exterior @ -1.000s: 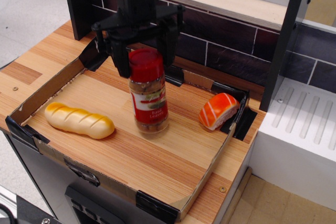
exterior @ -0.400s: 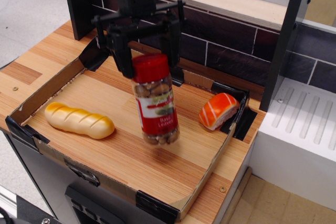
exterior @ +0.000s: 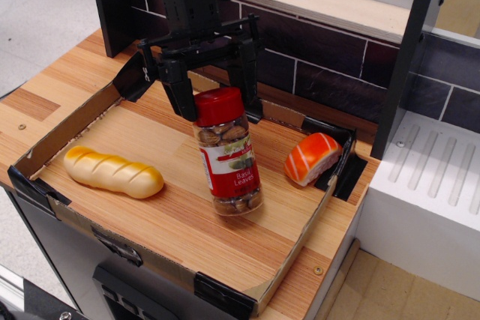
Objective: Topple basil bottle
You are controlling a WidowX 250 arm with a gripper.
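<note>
Observation.image shows the black pincer (exterior: 212, 84) hanging with its two fingers (exterior: 178, 91) spread apart, clamped on the basil bottle's red lid. Just below and between them stands the basil bottle (exterior: 228, 152), base on the wooden bench (exterior: 187, 222), tilted so its red lid (exterior: 219, 106) leans toward the pincer. Well off to one side lies a yellow bread roll (exterior: 113, 171), and to the other a salmon sushi piece (exterior: 312, 158) against the cardboard tray rim (exterior: 75, 121).
</note>
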